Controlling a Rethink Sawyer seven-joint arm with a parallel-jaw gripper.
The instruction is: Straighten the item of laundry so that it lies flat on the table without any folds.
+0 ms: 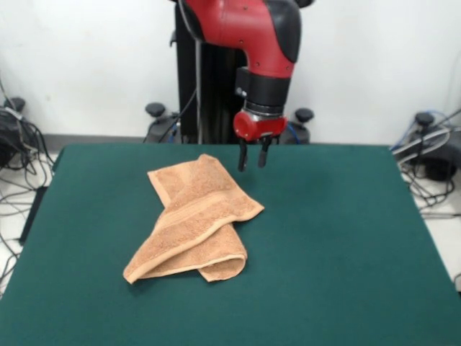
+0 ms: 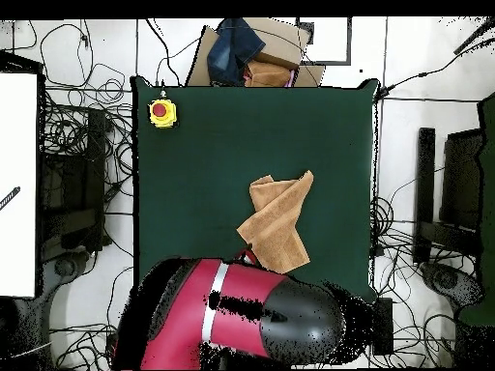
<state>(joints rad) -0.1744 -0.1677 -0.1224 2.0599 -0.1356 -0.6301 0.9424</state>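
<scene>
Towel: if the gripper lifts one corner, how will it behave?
The towel lies folded over itself, so it is probably floppy and would drape, not lift whole. Its terry pile on the felt table suggests dragging, not sliding. The open gripper hangs just off its edge.

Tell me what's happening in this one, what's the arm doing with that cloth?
A red and black robot arm hangs over a green table with its gripper open and empty, just off the far right edge of an orange-tan towel. The towel is not flat: it lies crumpled and folded over itself, with a pale woven band running across the top layer. Nothing is gripping it at this moment. In the overhead view a yellow box with a red button sits on a table corner.
</scene>
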